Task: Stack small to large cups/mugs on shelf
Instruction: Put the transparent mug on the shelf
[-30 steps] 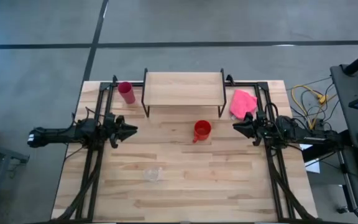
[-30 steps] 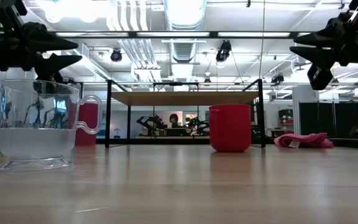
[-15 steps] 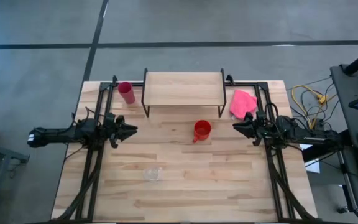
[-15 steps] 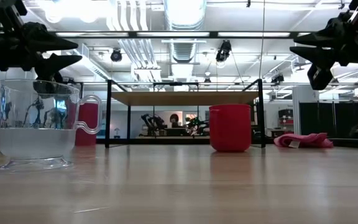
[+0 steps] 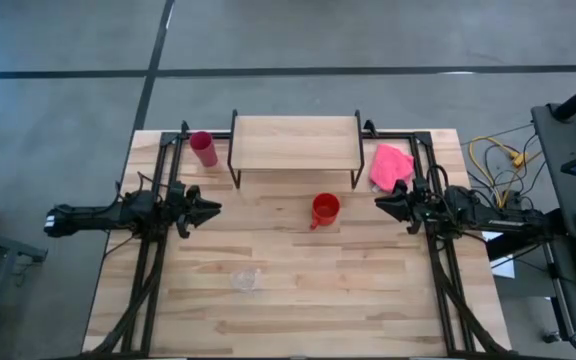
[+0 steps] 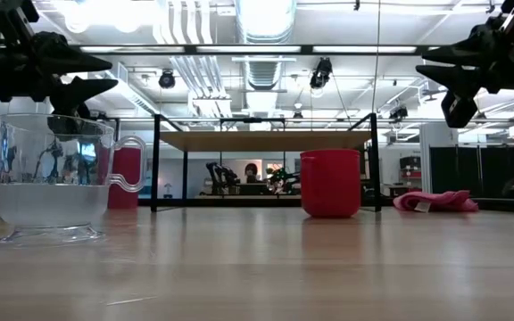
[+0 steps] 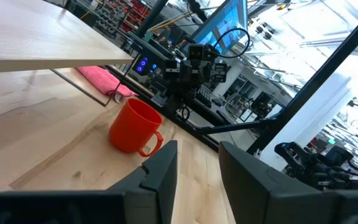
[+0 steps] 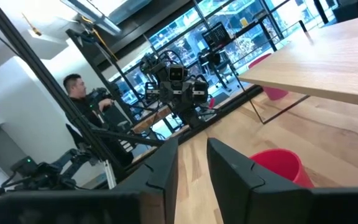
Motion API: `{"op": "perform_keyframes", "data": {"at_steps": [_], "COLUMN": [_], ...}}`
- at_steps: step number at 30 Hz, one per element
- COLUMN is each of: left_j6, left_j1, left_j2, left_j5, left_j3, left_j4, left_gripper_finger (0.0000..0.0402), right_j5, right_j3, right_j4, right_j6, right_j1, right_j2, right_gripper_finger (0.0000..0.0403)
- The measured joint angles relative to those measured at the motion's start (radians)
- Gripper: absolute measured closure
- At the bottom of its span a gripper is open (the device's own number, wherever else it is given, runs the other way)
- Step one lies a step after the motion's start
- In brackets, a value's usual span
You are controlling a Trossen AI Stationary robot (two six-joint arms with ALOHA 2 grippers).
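Observation:
The shelf (image 5: 295,142) stands on its black legs at the table's far middle. The pink tumbler (image 5: 204,148) stands upright left of it. The red mug (image 5: 325,209) stands in front of the shelf's right half, and also shows in the left wrist view (image 7: 135,126). The clear glass (image 5: 245,279) stands nearer the front edge, and is large in the low view (image 6: 56,178). My left gripper (image 5: 213,209) hovers at the table's left, open and empty, pointing right. My right gripper (image 5: 380,204) hovers at the right, open and empty, pointing left at the mug.
A soft pink cloth (image 5: 390,165) lies right of the shelf, just beyond my right gripper. Black frame rails run along both table sides. A person (image 8: 79,93) sits in the room beyond the table. Bare tabletop lies between the grippers and the mug.

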Motion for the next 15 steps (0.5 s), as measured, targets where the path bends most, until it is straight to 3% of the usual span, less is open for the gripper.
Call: {"op": "perform_keyframes", "data": {"at_steps": [9,15], "left_j6": [-0.054,-0.076], "left_j1": [0.000,0.000], "left_j2": [0.000,0.000], "left_j5": [-0.024,-0.006], "left_j3": [0.000,0.000], "left_j4": [0.012,0.172], "left_gripper_finger": [0.0297,0.0297], "right_j5": [0.001,0.027], "right_j3": [0.000,0.000], "right_j4": [-0.001,0.017], "right_j6": [0.190,0.422], "right_j1": [0.000,0.000], "right_j2": [0.000,0.000], "right_gripper_finger": [0.0329,0.0330]}}
